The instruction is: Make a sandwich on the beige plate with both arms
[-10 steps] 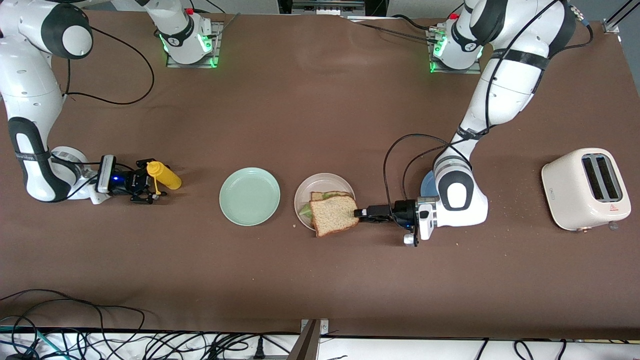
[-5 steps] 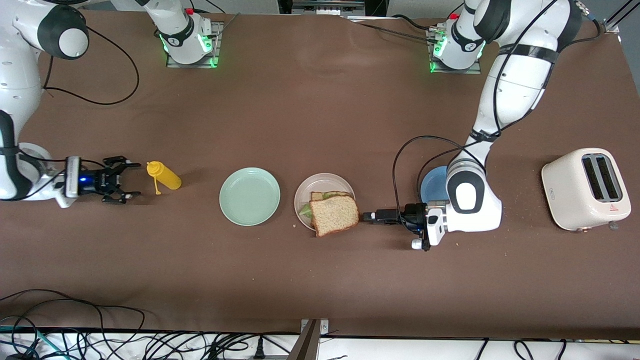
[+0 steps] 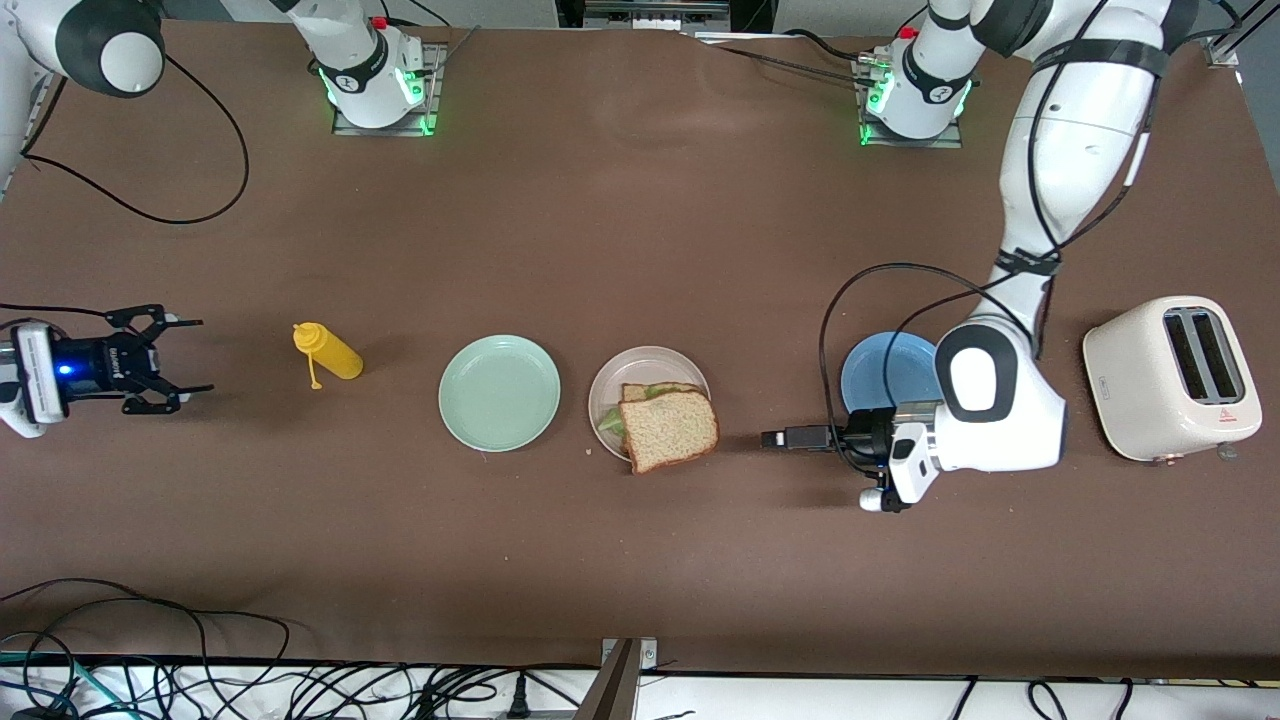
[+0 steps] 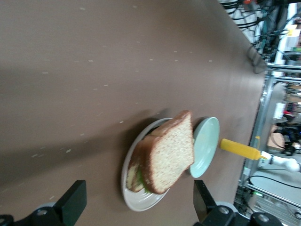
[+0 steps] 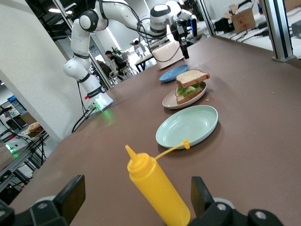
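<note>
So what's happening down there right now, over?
Left gripper open beside the plate, right gripper open near the mustard bottle. Sandwich assembled on plate. Nothing in the way.

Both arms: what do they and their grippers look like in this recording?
Both arms are glossy white with rounded, jointed segments, dark grey bands and round white caps at the joints. Loose black cables run alongside them. The bases glow green. The left gripper and right gripper are small, black and two-fingered; the right wrist shows a blue light.

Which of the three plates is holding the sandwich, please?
The beige plate, the middle one. The green plate and blue plate on either side carry no food.
</note>
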Controlling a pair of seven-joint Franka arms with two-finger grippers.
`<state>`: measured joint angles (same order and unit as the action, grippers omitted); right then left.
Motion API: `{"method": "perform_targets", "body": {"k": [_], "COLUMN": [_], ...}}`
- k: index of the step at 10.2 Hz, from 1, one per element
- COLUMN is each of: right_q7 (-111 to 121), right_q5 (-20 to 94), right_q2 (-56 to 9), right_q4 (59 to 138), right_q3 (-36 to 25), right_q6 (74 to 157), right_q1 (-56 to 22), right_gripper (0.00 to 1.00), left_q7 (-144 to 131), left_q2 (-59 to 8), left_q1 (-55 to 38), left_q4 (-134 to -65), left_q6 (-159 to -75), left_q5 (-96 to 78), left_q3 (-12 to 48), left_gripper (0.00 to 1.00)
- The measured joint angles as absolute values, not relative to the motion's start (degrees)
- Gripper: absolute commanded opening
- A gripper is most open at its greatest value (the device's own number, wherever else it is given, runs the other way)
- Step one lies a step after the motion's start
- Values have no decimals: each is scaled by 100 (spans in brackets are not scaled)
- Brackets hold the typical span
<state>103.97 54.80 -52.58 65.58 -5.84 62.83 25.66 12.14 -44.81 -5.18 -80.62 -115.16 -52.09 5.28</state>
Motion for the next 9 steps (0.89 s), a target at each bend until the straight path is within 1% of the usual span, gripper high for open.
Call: {"method": "perform_targets", "body": {"k": [3, 5, 7, 9], "right_q7": [8848, 7778, 6581, 5361], "right_q5": [5366, 5073, 4620, 3792], "right_q2": [-4604, -4320, -3934, -3367], "right_q4": [6454, 6153, 5940, 5871], "right_q3": [-576, -577, -574, -570], "right_q6": [6285, 6287, 6285, 6293], "right_q1": [2278, 2071, 1833, 1458], "right_gripper": [100, 100, 100, 100], "left_q7": [328, 59, -189, -291], "left_q2": [-4120, -3995, -3837, -3662], "left_q1": [-168, 144, 346, 411], "left_q4": [-8069, -8072, -8074, -8074], "left_q6": [-11311, -11189, -11103, -10967], "left_q5": [-3644, -2669, -1877, -978], "left_q3": [518, 513, 507, 481], "left_gripper": [100, 100, 100, 100]}}
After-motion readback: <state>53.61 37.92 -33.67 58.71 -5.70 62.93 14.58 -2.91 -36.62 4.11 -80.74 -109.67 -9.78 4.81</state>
